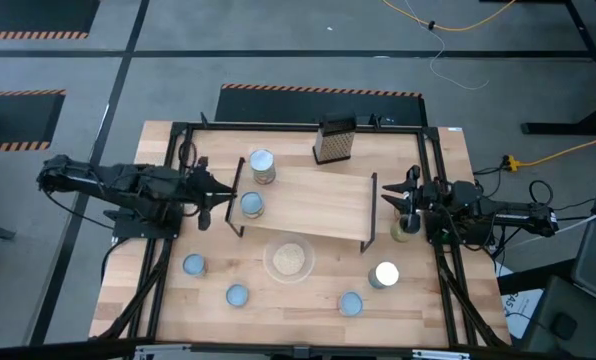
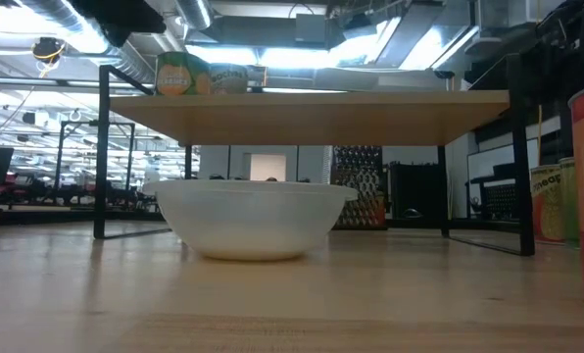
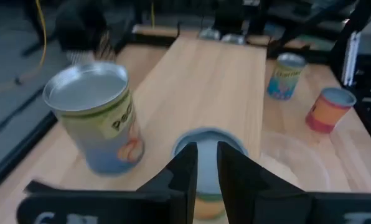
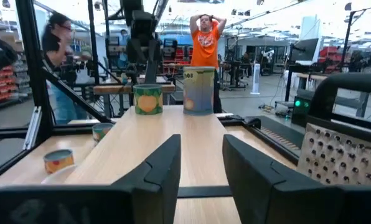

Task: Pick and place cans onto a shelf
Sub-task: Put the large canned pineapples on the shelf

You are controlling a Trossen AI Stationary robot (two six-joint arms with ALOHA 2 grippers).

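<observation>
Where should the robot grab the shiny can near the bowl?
Around its round side, just below the lid, coming straight down from above. The shiny can stands upright, lid up, and the bowl and the nearest short can stand apart from it, so the fingers likely fit on either side.

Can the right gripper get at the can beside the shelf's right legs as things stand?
Probably yes: the right gripper hovers just above that can, nothing between them, only the shelf frame nearby.
</observation>
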